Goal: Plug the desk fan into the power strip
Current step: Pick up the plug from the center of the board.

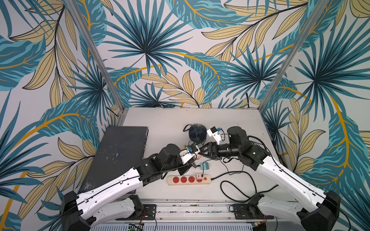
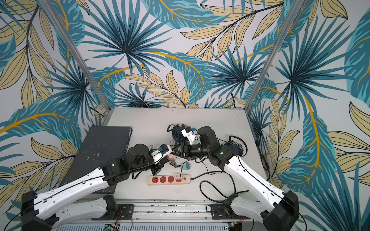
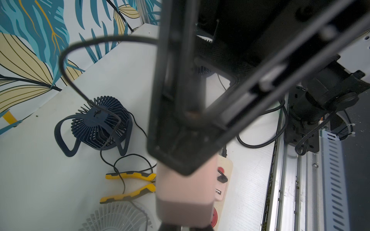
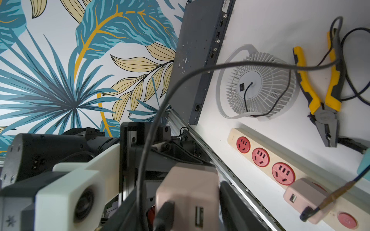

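The cream power strip [image 1: 184,180] [image 4: 260,158] lies near the table's front, with three red sockets free and a pink adapter [image 4: 304,198] plugged into the fourth. Both arms meet above and behind it. My left gripper [image 1: 193,160] [image 3: 186,228] is shut on a second pink adapter [image 1: 198,157] [image 3: 184,190]. My right gripper [image 1: 201,153] [image 4: 184,198] has its fingers on either side of that same adapter [image 4: 188,190]. A black cable runs from it past the dark blue desk fan [image 1: 197,132] [image 3: 100,124] standing behind to the white one.
A white fan [image 4: 258,84] and yellow-handled pliers [image 4: 320,84] lie under the grippers. A teal adapter [image 1: 204,166] sits just behind the strip. A flat dark box [image 1: 120,152] fills the left side. Loose black cord [image 1: 238,190] loops at the front right. Another dark fan [image 2: 234,147] sits behind the right arm.
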Available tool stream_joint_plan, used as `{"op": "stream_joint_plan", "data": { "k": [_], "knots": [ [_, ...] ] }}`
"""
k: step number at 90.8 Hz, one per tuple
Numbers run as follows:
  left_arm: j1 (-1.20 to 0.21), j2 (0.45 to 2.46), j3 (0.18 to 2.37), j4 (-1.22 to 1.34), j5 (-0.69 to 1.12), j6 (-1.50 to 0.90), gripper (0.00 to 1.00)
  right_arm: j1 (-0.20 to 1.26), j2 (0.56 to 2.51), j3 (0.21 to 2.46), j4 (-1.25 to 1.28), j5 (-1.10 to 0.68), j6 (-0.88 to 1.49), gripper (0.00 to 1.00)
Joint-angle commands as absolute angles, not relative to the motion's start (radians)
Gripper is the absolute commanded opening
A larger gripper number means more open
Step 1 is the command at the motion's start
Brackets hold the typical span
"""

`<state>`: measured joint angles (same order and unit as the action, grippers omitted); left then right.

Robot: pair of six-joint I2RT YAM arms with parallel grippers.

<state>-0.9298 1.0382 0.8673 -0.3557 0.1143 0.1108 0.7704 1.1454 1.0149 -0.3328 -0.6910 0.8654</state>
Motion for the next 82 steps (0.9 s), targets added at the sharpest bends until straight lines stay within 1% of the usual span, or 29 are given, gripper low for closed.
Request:
{"op": "stream_joint_plan", "data": {
  "k": [1,12,24,31,39,41,43,45,48,52,56,58,63,69,71,78,82],
  "knots": [
    [-0.942,1.055,0.875,-0.353,0.103,0.137,0.06,0.782,1.153,1.047,-0.353,-0.707,0.841,0.54],
    [-0.950,1.061,0.871,-0.362,0.090,0.144,0.06,0.782,1.171,1.059,-0.366,-0.710,0.828,0.49],
    [-0.951,1.067,0.871,-0.361,0.092,0.137,0.06,0.782,1.182,1.055,-0.357,-0.720,0.830,0.43],
    [-0.951,1.071,0.873,-0.368,0.075,0.129,0.06,0.782,1.190,1.055,-0.362,-0.729,0.827,0.35],
    [-0.951,1.074,0.868,-0.366,0.057,0.106,0.07,0.784,1.201,1.062,-0.390,-0.720,0.801,0.31],
    [-0.952,1.076,0.866,-0.365,0.056,0.098,0.11,0.784,1.203,1.063,-0.397,-0.712,0.795,0.30],
    [-0.951,1.078,0.865,-0.364,0.052,0.087,0.17,0.784,1.205,1.062,-0.405,-0.703,0.789,0.28],
    [-0.951,1.078,0.863,-0.364,0.050,0.069,0.25,0.784,1.207,1.061,-0.409,-0.691,0.786,0.27],
    [-0.951,1.078,0.856,-0.364,0.048,0.038,0.42,0.783,1.206,1.056,-0.412,-0.674,0.784,0.25],
    [-0.951,1.068,0.839,-0.360,0.043,-0.020,0.60,0.784,1.204,1.045,-0.408,-0.650,0.787,0.22],
    [-0.951,1.051,0.810,-0.355,0.033,-0.091,0.74,0.784,1.197,1.030,-0.398,-0.620,0.793,0.19],
    [-0.951,1.036,0.792,-0.352,0.026,-0.125,0.79,0.784,1.192,1.020,-0.388,-0.606,0.796,0.17],
    [-0.951,0.988,0.741,-0.350,0.006,-0.220,0.89,0.784,1.175,0.988,-0.351,-0.582,0.815,0.14],
    [-0.950,0.910,0.669,-0.363,-0.023,-0.346,0.97,0.784,1.153,0.938,-0.289,-0.555,0.853,0.11],
    [-0.949,0.884,0.645,-0.373,-0.037,-0.391,0.99,0.809,1.146,0.925,-0.271,-0.544,0.863,0.10],
    [-0.934,0.784,0.576,-0.455,-0.092,-0.543,1.00,0.845,1.133,0.898,-0.251,-0.488,0.879,0.08],
    [-0.912,0.739,0.541,-0.502,-0.080,-0.608,1.00,0.865,1.132,0.893,-0.257,-0.455,0.882,0.08]
  ]
}}
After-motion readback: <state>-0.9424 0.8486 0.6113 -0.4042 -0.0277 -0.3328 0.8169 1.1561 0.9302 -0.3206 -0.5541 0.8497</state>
